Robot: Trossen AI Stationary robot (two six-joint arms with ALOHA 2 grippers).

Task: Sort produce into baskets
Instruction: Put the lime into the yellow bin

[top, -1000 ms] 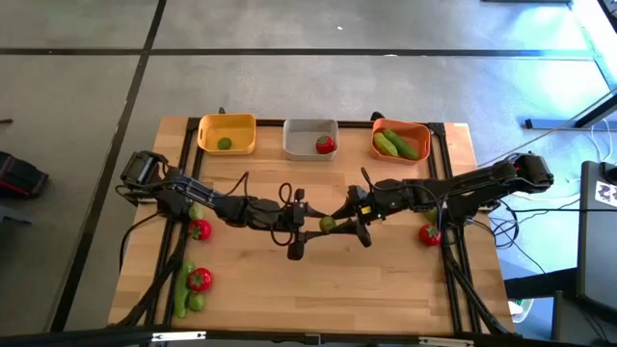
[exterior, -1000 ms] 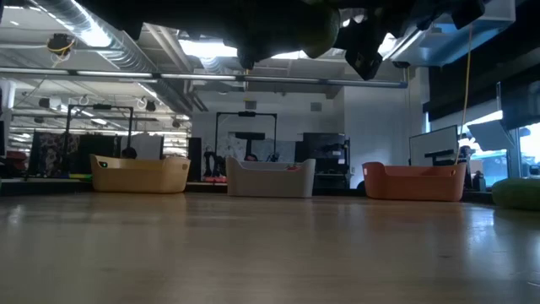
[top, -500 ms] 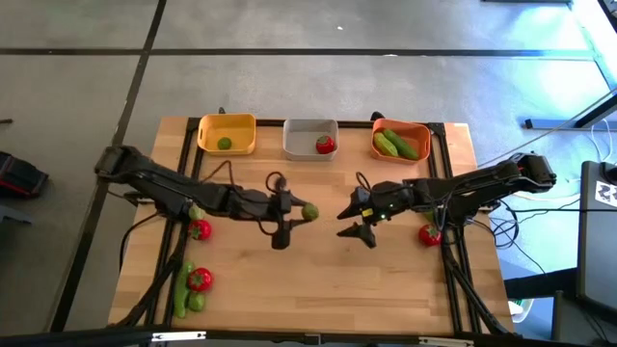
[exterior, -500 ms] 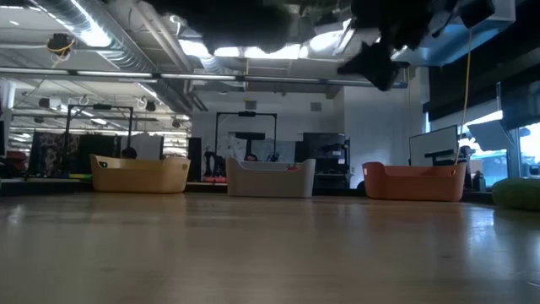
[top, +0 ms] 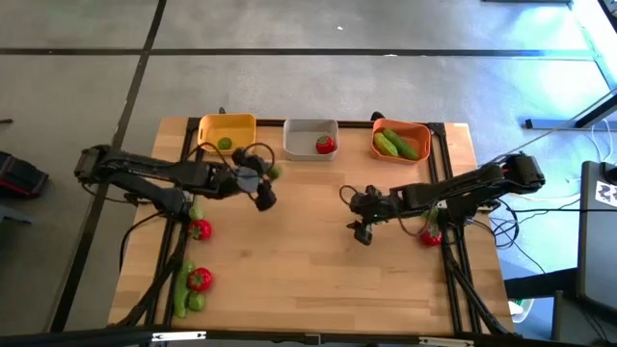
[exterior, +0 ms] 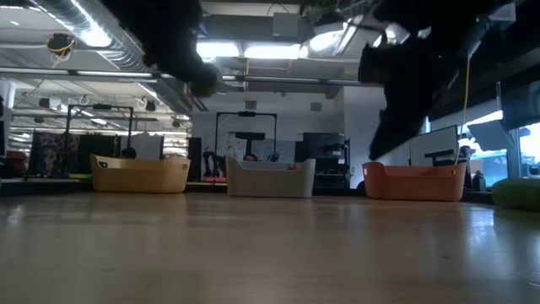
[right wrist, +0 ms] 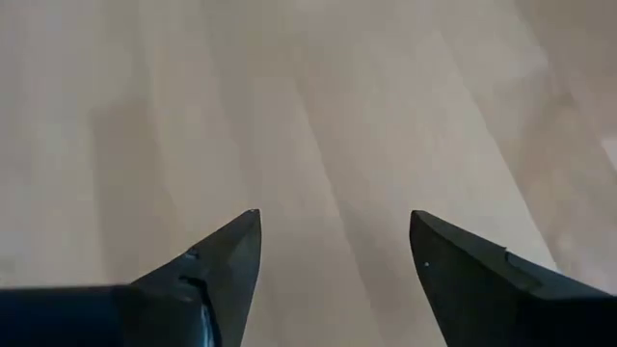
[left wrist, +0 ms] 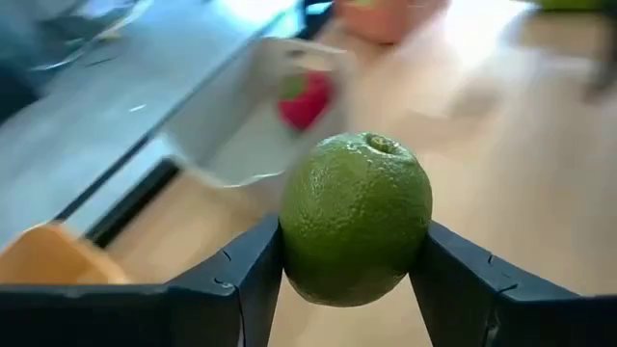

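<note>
Left pincer clenched on lime, aloft near yellow basket at tabletop's far edge. Lime looked light, rigid, round, slick-skinned; hold sat across its middle, best spot. Right pincer gaped empty over mid-tabletop.

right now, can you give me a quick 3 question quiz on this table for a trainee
1. True or false: the left pincer is shut on a small round green lime.
2. Which shallow plastic basket holds the elongated green cucumbers? A yellow, B light grey, C orange.
3. Fill in: the right pincer stands open over bare ____ and holds nothing.

Key
1. True; both dark fingers press the lime's sides.
2. C, the orange basket. The yellow basket holds a lime, the light grey basket a round red tomato.
3. Wooden table.
</note>
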